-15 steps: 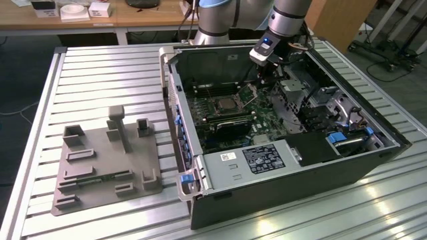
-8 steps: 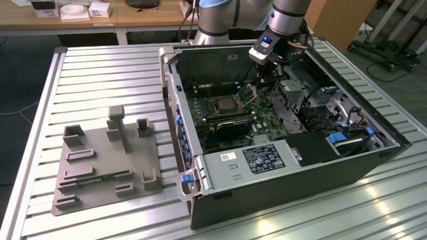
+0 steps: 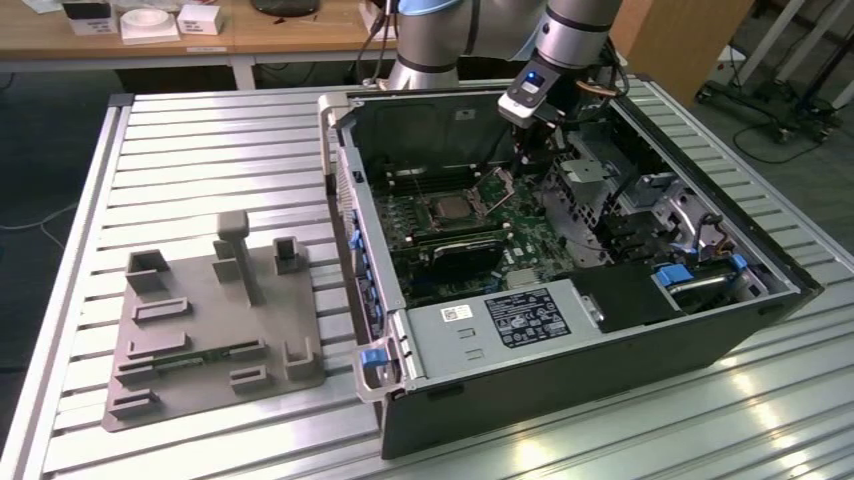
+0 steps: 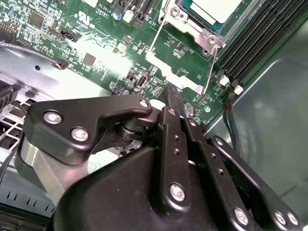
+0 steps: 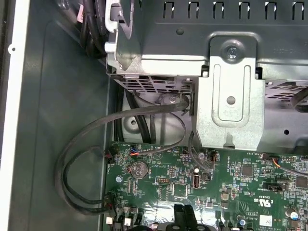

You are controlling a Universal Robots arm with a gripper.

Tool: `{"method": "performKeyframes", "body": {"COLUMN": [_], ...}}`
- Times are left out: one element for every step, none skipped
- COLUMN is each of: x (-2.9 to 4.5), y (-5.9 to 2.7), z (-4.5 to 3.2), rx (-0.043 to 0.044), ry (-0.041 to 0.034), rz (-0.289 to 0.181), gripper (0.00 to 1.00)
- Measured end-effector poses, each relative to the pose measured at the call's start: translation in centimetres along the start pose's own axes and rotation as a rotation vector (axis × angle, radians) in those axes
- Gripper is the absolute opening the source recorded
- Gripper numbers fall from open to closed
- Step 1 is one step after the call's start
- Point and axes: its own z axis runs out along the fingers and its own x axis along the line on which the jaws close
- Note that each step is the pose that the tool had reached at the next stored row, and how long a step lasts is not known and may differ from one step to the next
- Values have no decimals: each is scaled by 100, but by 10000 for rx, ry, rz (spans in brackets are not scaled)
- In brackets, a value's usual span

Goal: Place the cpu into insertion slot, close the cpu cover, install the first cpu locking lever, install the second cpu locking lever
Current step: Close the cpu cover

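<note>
The cpu [image 4: 214,8] sat in the slot [image 4: 196,25], silver top up, inside the open case [image 3: 574,350] on the desk [image 3: 200,140]. The cover [image 4: 175,72] was swung up off the slot and not yet closed. In the exterior view it rose as a thin frame just beside the slot, on the exterior view's right.

The tool [image 4: 173,97] hung inside the case with its tip at the cover's near edge, on the side away from the slot. The cover therefore lay between tool and cpu, and the slot lay straight beyond the tip. By my reading, the cover's swing down onto the slot would run away from the tool.

The fingers [image 4: 171,139] were drawn together at their tips with no gap showing. Whether they touched the cover or nipped its thin edge I could not tell.

Two levers [image 4: 212,62], thin wire rods, ran along the cover's two sides, their long axes pointing from the slot back toward the tool. Both looked unlatched.
</note>
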Motion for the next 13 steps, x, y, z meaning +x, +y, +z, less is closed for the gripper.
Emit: {"method": "performKeyframes", "body": {"x": [0, 0, 0, 0, 0, 0, 0, 0, -1, -1, -1, -1, -1], "y": [0, 0, 0, 0, 0, 1, 3, 7, 13, 21, 29, 30, 30], "z": [-1, -1, -2, -2, -2, 0, 5, 14, 25, 36, 48, 62, 76], "rx": [0, 0, 0, 0, 0, 0, 0, 0, 1, 0, 0, 0, 0], "ry": [0, 0, 0, 0, 0, 0, -1, -1, -1, -1, -1, 0, -1], "rz": [0, 0, 0, 0, 0, 0, 0, -2, -1, 0, 0, 0, -1], "gripper": [10, 10, 10, 10, 10, 10, 10, 10, 10, 10, 10, 10, 10]}}
